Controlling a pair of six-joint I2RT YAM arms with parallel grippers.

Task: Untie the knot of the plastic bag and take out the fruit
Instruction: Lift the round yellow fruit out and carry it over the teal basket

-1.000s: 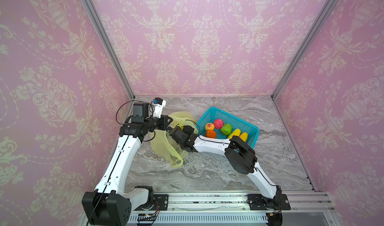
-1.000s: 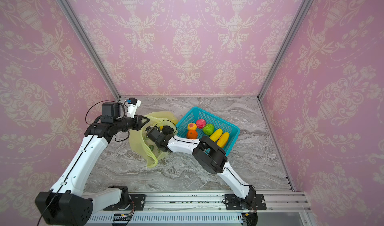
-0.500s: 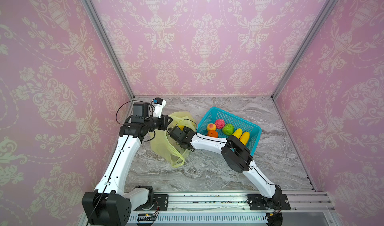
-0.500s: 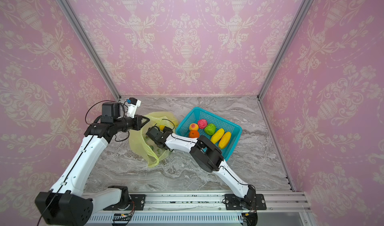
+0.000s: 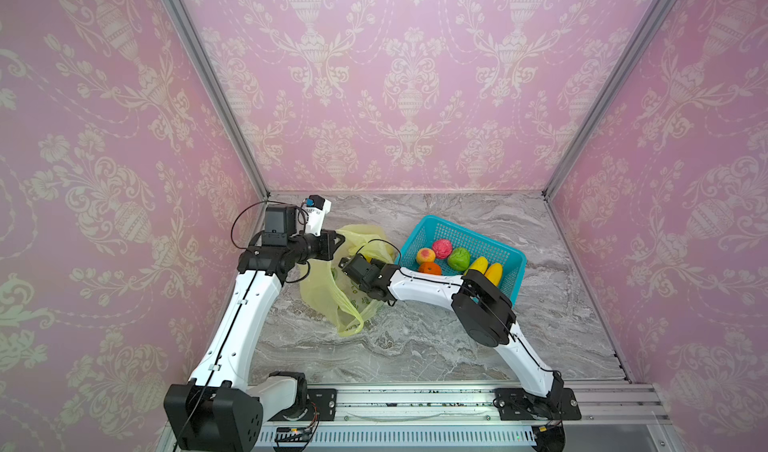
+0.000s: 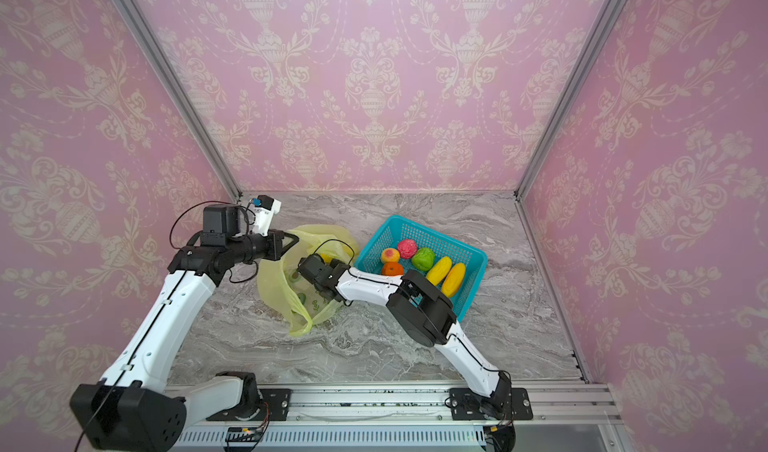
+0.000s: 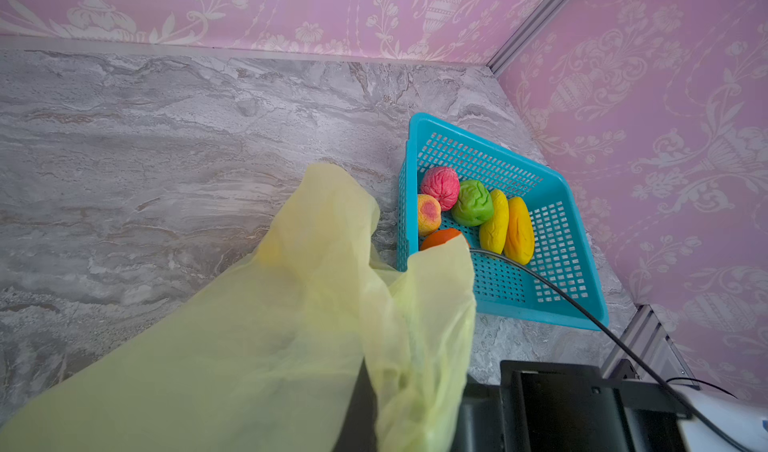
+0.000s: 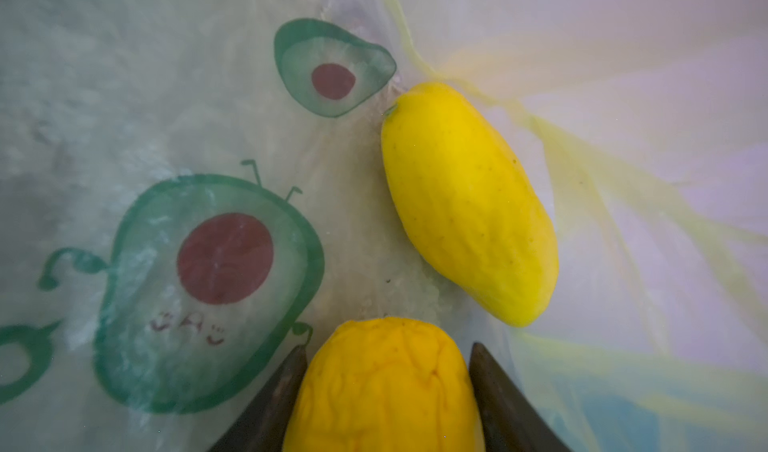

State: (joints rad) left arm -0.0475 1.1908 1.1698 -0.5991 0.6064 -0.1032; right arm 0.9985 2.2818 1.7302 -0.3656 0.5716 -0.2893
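Two fruits (image 8: 469,204) sit in the plastic bag (image 5: 324,300). My left pincer (image 5: 340,238) pinches it open; my right pincer (image 8: 388,348) grips the orange-yellow fruit (image 8: 382,391). Next I lift it out.

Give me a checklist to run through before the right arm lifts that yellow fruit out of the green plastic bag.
1. Translucent yellow-green plastic bag held up and open by the left gripper: ok.
2. Fingers of the right gripper against both sides of the wrinkled yellow-orange fruit: ok.
3. Smooth long yellow mango clear of the fingers: ok.
4. Bag film pinched together with the fruit: cannot tell.
5. Free floor space in the turquoise perforated plastic basket: ok.
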